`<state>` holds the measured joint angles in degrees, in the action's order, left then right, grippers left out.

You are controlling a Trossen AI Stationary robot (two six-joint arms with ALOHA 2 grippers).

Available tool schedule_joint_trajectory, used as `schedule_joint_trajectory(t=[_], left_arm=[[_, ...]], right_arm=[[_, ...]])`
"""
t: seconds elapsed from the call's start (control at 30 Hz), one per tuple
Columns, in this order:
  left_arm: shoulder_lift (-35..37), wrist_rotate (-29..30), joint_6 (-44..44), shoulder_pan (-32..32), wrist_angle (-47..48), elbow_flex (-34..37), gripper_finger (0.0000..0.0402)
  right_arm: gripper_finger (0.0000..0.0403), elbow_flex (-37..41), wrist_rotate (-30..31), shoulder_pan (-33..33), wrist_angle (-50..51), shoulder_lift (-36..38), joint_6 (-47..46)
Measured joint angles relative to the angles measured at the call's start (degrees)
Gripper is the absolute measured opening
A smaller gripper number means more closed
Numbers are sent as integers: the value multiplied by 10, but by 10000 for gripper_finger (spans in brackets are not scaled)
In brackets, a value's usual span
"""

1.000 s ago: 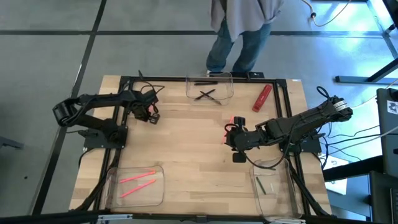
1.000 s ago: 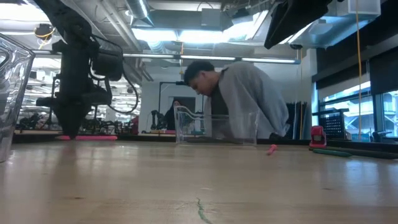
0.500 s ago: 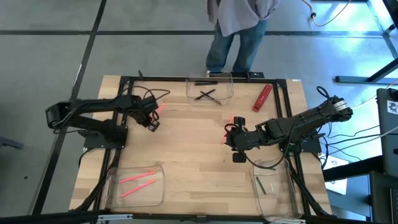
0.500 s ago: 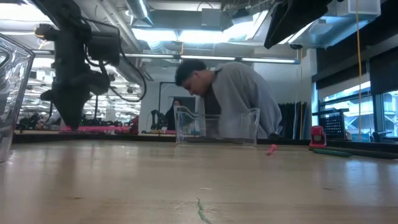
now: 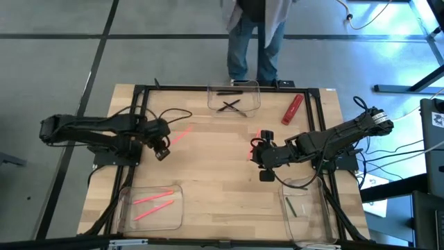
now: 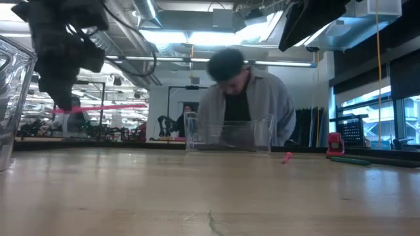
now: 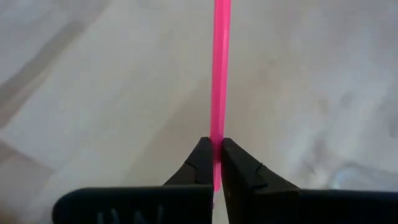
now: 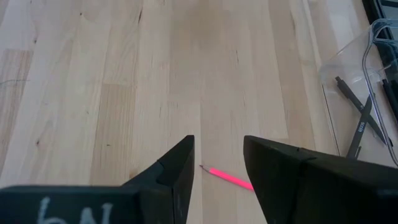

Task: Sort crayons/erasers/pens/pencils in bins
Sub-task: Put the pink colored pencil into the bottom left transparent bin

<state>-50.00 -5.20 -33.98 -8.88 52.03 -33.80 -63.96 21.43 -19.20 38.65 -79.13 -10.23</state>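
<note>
Left hand is clamped on one end of a pink stick, held above the surface. Right hand waits part open over another pink stick. Risk: that end-only pinch may let it swing and miss the near-left bin.

The worktop was pale wood in planks, smooth and matt, with grain lines showing under the right gripper, whose fingers were matt black plastic. The left gripper had the same dull black finish; the pink stick pinched in it looked smooth and faintly glossy. The bins were clear glossy plastic. A black frame, seemingly metal, edged the worktop.
</note>
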Motion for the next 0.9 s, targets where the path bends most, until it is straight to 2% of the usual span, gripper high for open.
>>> schedule_joint_trajectory(t=[0.27,0.47,0.73,0.9], left_arm=[[67,-21,1,90,-2,0,2],[88,-29,1,156,-1,-5,2],[87,-14,-2,247,-3,-96,2],[74,-4,-47,313,-2,-132,2]], right_arm=[[140,0,0,0,0,0,0],[140,0,0,0,0,0,0],[140,0,0,3,-3,0,-1],[140,0,0,3,-3,0,1]])
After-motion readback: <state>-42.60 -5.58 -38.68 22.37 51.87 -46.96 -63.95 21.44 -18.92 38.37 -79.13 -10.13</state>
